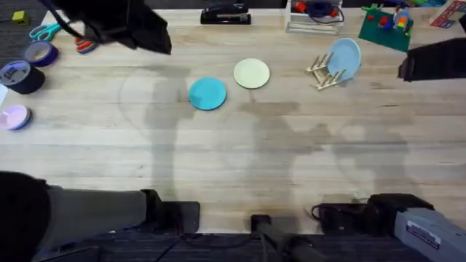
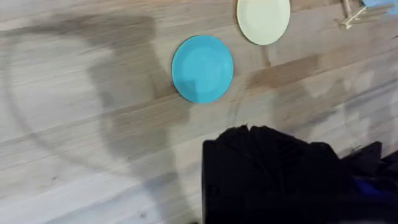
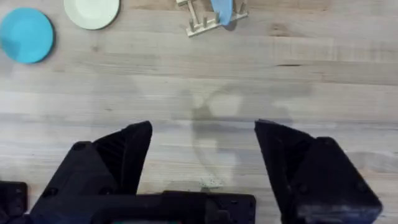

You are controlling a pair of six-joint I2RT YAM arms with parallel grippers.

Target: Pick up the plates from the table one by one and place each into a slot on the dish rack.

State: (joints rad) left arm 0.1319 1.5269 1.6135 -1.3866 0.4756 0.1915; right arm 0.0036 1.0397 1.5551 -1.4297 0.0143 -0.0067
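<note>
Plates (image 1: 207, 94) lie beside dish rack (image 1: 323, 73).

Along the far edge you have a black stapler (image 1: 225, 14), a green toy block set (image 1: 387, 25), scissors (image 1: 45, 31), and at your left three tape rolls (image 1: 22, 76); a light-blue plate (image 1: 345, 57) stands upright.

2 plates (image 1: 207, 94) flat on table (image 1: 233, 160), dish rack (image 1: 325, 73) to their right

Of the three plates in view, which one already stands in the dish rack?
The light-blue plate, upright on edge between the dowels of the dish rack. The teal plate and the cream plate lie flat on the table, side by side.
</note>
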